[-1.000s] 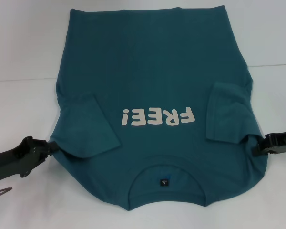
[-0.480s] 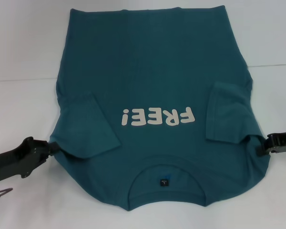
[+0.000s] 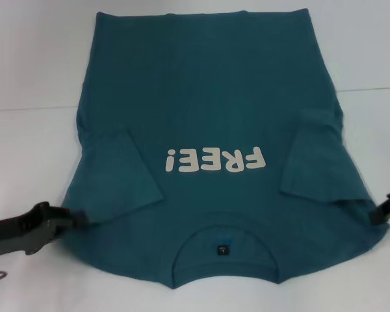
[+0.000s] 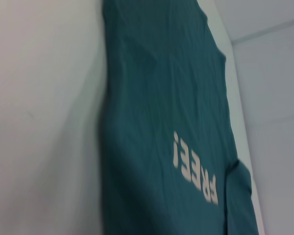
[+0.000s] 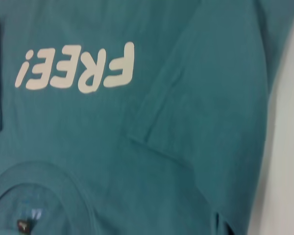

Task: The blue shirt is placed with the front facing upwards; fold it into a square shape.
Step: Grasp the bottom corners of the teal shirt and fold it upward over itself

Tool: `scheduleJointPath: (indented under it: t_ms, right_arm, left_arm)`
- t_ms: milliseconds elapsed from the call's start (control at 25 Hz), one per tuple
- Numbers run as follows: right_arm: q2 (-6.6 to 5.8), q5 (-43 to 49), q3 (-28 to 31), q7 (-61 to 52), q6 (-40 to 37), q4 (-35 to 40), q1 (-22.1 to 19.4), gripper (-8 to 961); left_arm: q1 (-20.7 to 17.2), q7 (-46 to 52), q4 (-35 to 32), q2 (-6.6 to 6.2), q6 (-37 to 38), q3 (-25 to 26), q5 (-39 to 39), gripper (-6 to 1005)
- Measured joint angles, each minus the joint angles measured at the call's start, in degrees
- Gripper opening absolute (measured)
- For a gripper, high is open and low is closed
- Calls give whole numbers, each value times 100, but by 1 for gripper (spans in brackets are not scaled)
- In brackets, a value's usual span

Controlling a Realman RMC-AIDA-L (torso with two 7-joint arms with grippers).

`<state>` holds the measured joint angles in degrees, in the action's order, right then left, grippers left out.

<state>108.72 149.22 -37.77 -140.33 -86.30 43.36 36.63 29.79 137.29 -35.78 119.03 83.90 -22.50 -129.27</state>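
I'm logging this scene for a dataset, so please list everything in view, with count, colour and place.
blue shirt: one, dark teal-blue, spread front-up across the middle of the table, both sleeves folded inward, collar nearest the robot.
"FREE!" print: one, white, on the chest.
neck label: one, dark, inside the collar.
table: one, white, under the shirt.
left end effector: one, black, at the shirt's left edge.
right end effector: one, black, at the shirt's right edge.

The blue shirt point(image 4: 157, 122) lies flat on the white worktop point(image 4: 44, 122), running lengthwise away from the camera. Its white "FREE!" print point(image 4: 193, 169) faces up. A folded sleeve point(image 4: 240, 200) lies over the cloth just beside the print, and pale worktop shows along both long edges
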Motion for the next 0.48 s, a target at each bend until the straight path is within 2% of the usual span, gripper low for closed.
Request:
scheduleJointPath:
  t_ms: [240,480]
  right_arm:
    - [-28,300,53,-32,-251,183,-141,22]
    - [-32,345,60,-52,-183,186,-135,21]
  left_arm:
    - [-75,41,-379,-7,498,-271,-307,113]
    - [-65,33,-461,15,497,-291,-402,134]
